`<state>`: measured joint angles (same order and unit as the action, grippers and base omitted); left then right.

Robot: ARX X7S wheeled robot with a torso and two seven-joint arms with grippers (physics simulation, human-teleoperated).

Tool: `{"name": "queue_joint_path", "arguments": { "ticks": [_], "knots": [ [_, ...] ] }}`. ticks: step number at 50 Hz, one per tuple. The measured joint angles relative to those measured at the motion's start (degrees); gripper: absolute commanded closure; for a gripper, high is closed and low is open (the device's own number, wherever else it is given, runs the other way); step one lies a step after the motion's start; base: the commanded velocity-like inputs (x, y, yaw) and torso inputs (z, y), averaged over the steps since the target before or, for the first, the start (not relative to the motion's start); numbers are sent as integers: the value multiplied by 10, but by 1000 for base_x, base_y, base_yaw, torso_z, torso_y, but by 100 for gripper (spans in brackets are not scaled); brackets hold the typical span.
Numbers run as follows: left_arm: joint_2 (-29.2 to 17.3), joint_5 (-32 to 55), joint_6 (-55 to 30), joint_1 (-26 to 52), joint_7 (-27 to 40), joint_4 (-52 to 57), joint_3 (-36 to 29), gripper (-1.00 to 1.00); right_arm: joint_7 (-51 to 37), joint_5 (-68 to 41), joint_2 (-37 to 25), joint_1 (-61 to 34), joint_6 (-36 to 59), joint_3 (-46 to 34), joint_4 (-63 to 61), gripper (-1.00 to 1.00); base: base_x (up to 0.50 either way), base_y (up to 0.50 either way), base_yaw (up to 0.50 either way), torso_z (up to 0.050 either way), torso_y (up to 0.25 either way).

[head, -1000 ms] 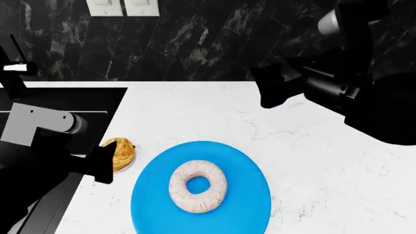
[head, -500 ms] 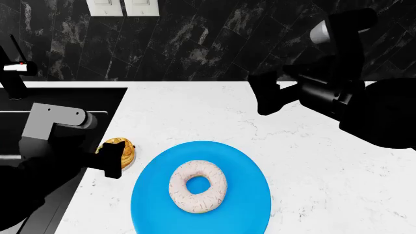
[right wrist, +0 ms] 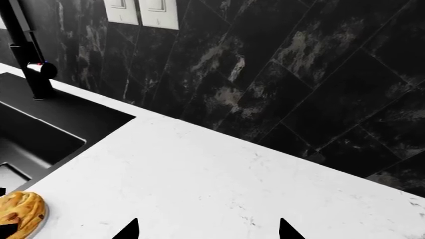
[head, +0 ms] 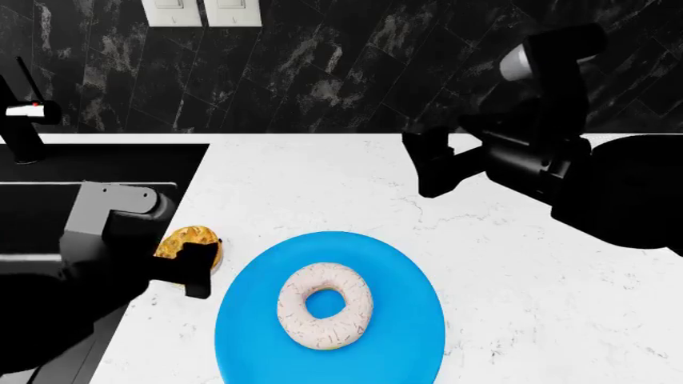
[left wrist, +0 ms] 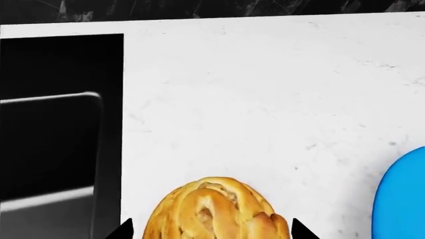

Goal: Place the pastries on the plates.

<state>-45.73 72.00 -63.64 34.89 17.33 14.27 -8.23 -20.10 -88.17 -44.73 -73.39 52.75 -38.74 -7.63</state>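
- The left gripper (head: 197,268) is down at the bun (head: 190,244) near the sink (head: 64,168); in the left wrist view its two dark fingertips (left wrist: 123,230) stand wide, one on each side of the bun (left wrist: 216,209), and I cannot tell whether they touch it
- The bun sits on the white counter (head: 513,280), between the sink edge and the blue plate (head: 405,336); a pale rim shows under it in the right wrist view (right wrist: 20,214), likely the second plate, though mostly hidden
- The doughnut (head: 325,306) lies flat in the middle of the blue plate, well apart from both grippers
- The right gripper (head: 433,172) hangs above the counter near the dark tiled wall (head: 320,72), its fingertips (right wrist: 129,230) spread wide with nothing between them
- A black tap (head: 21,112) stands behind the sink; two light switches (head: 203,12) sit on the wall
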Motion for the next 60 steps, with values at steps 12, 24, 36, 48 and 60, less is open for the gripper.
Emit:
{"name": "queue_joint_path", "arguments": {
  "ticks": [12, 24, 36, 48, 60],
  "knots": [
    [6, -25, 15, -12, -27, -27, -18, -100, -1, -3, 0, 1, 0, 0, -2, -100, 0, 0, 0, 0, 0],
    [6, -46, 20, -8, -34, -28, -26, 100, 1, -2, 0, 5, -4, 0, -1, -100, 0, 0, 0, 0, 0],
    [-3, -43, 26, -2, -19, -4, -14, 100, 2, 3, -2, 12, -13, 2, -2, -100, 0, 0, 0, 0, 0],
    [-19, -35, 21, 34, -7, 36, -2, 100, -9, 16, -9, 42, -47, 12, -21, -100, 0, 0, 0, 0, 0],
    [-19, -21, 6, 84, -1, 55, -4, 100, -24, 45, -22, 84, -94, 26, -55, -100, 0, 0, 0, 0, 0]
  ]
}}
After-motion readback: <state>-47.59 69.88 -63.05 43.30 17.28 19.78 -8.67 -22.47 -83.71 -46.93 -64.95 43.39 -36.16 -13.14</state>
